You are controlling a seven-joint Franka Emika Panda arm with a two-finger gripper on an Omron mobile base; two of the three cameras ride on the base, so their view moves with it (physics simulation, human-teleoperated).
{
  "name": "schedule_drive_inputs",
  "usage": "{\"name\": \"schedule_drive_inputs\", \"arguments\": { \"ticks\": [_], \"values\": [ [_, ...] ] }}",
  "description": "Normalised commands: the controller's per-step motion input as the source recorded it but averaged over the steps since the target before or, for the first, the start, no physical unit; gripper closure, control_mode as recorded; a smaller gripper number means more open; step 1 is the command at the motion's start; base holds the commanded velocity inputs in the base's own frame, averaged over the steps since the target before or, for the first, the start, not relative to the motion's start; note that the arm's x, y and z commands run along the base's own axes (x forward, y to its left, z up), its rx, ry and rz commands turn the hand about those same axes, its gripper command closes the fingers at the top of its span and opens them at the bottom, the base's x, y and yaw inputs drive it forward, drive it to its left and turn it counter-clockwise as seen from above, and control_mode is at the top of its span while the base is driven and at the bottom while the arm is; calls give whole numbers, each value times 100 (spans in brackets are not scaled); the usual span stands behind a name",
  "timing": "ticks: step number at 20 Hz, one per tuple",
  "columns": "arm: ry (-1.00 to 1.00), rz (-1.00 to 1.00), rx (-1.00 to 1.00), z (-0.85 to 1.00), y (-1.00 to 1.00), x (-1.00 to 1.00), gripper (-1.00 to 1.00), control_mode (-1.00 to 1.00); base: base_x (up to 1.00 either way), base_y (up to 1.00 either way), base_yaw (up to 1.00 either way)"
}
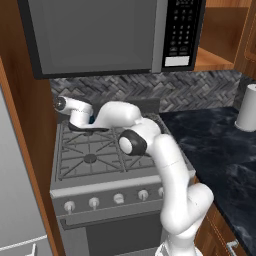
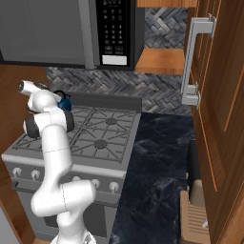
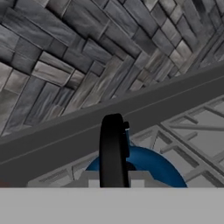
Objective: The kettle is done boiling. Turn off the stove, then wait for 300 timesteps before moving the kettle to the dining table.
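The kettle (image 3: 144, 164) is a glossy dark-blue round body with a black arched handle (image 3: 113, 148). It is at the back left of the stove (image 1: 100, 186), and a sliver of blue (image 1: 91, 119) shows beside my hand. My gripper (image 1: 86, 124) reaches down over it, shut on the handle, which rises straight up the middle of the hand view. From the right base view the kettle (image 2: 65, 102) peeks out behind my arm. I cannot tell whether it rests on the grate or hangs just above it. The dining table is out of view.
A row of pale knobs (image 1: 94, 202) lines the stove front. A grey microwave (image 1: 100, 35) hangs low above the burners. Dark marbled counter (image 1: 210, 137) runs to the right with a white canister (image 1: 247, 112). A tall wooden cabinet door (image 2: 214, 95) stands at far right.
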Motion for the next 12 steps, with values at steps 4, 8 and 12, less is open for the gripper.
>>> {"name": "schedule_drive_inputs", "arguments": {
  "ticks": [4,8,12],
  "values": [
    [-4,0,3,22,-40,-14,100,-100,0,0,0],
    [-7,0,3,17,-39,-28,100,-100,0,0,0],
    [-9,0,3,19,-34,-44,100,-100,0,0,0]
  ]
}}
